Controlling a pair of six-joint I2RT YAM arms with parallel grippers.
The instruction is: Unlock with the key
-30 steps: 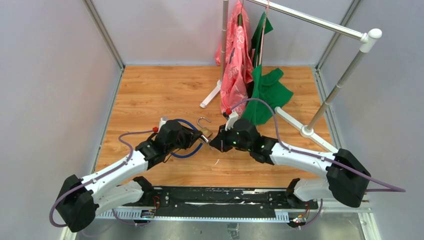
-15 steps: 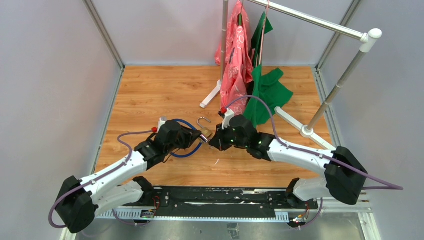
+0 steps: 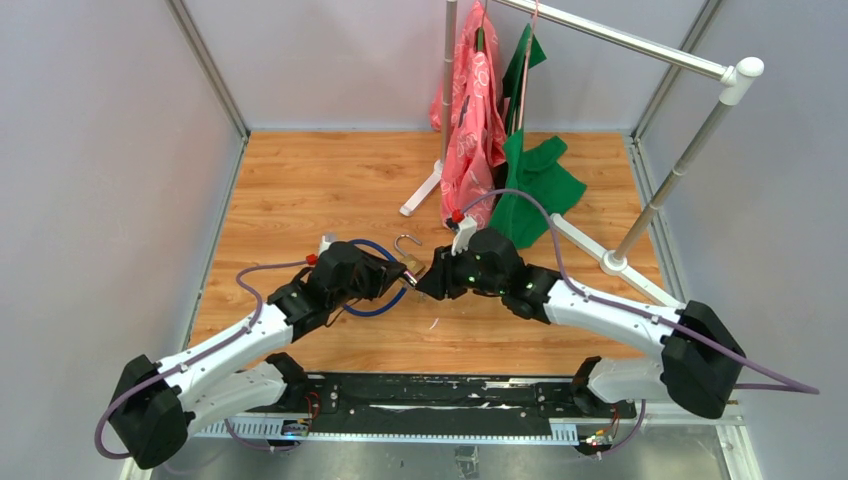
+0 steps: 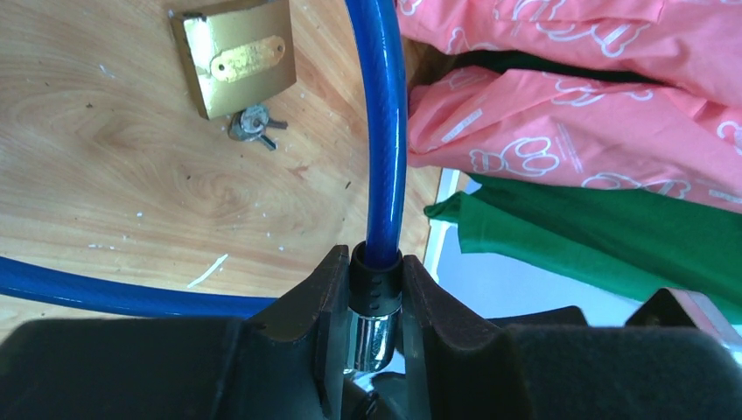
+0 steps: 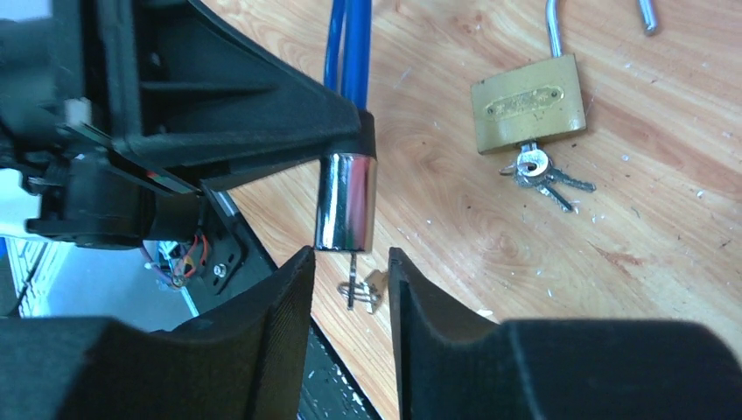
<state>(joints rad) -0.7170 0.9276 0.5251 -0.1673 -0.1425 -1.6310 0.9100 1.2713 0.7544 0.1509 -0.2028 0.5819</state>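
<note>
Chrome barrel (image 5: pixel 346 201) pinched in left gripper (image 4: pixel 374 276), key (image 5: pixel 354 282) sticking out its end along its axis, sitting between the narrowly parted, unclamped jaws of right gripper (image 5: pixel 348 262).

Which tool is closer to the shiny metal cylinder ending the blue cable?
Left. The left tool is clamped on the shiny metal cylinder; the right tool sits open just off its end, straddling the small inserted key.

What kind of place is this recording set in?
Probably a lab test cell: grey panels wall in a wood tabletop set with props, a clothes rack, a padlock, a blue cable lock.
</note>
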